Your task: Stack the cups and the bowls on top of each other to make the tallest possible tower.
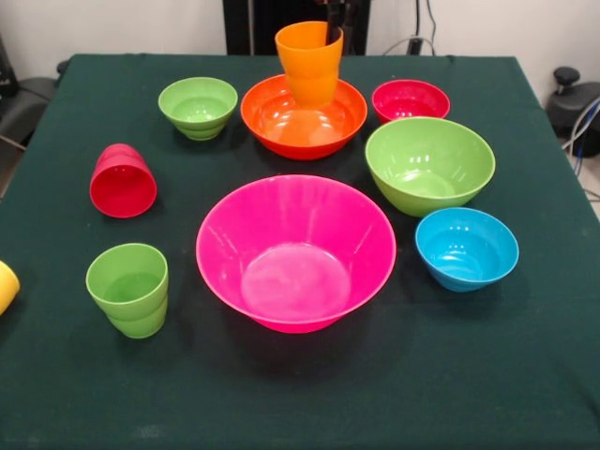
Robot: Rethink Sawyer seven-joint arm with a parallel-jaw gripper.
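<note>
Front view shows a dark green table (281,403) with every bowl and cup but the orange cup set out singly. The very large pink bowl (295,251) sits upright near the middle, with a broad bare strip of cloth between it and the near edge.

To its right stand the small blue bowl (467,247) and, behind that, the large green bowl (429,164), whose rims almost meet. The small red bowl (411,99) lies further back, near the green bowl's far rim and close to the table's far edge. The large orange bowl (303,116) sits behind the pink one, with a narrow dark gap between them. The small green bowl (198,106) stands just left of it.

The orange cup (309,61) is upright over the far part of the orange bowl, and the gripper (334,28) reaches down at its rim, one dark finger showing against the cup's wall; the fingers seem to pinch that rim, though the arm above is cut off.

On the left, the red cup (123,181) lies tipped on its side, mouth toward the camera. The green cup (128,289) stands upright nearer. The yellow cup (6,286) is cut by the picture's left edge, at the table's brink. Open cloth lies along the left side and the near right corner.
</note>
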